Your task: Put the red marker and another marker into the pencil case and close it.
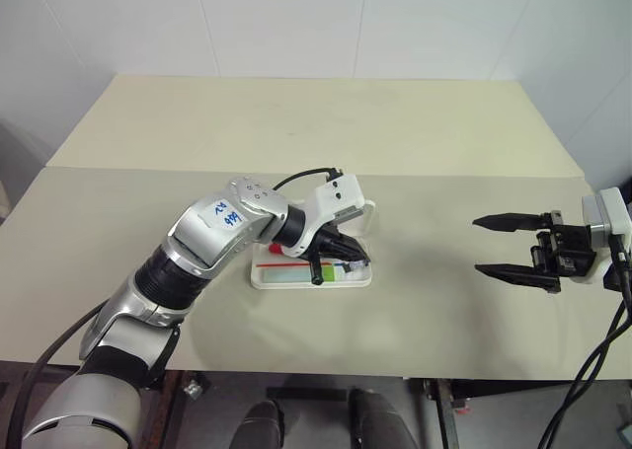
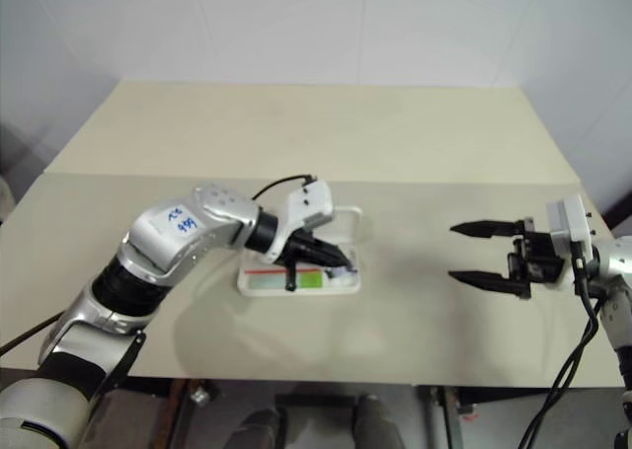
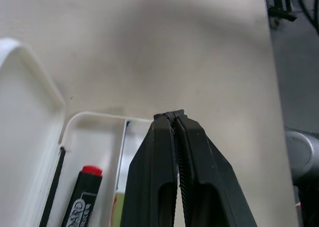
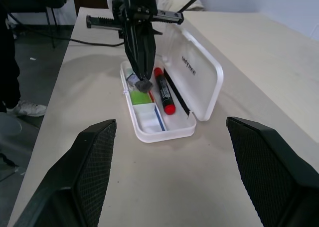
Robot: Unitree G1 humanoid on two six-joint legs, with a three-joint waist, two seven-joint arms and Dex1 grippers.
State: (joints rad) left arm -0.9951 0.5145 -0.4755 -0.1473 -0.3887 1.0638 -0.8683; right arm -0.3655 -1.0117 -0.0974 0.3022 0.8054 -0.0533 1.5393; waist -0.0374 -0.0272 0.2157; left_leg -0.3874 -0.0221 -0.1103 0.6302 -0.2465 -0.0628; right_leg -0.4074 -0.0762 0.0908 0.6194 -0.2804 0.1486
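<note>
The pencil case (image 4: 164,102) lies open mid-desk (image 1: 296,123), the red marker (image 4: 163,91) and another marker (image 4: 141,96) inside. Light, rigid, slick plastic; push the raised lid's free edge. Left tool (image 4: 144,85) clenched empty above the tray; right tool (image 1: 511,247) released, well apart.

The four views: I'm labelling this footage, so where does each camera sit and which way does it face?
Left eye: head, looking down at the table; both arms show.
Right eye: same scene, alongside.
Left wrist: along the shut left tool, over the case.
Right wrist: between its open fingers, facing the case.
Shared: both wrist views show the red marker.
</note>
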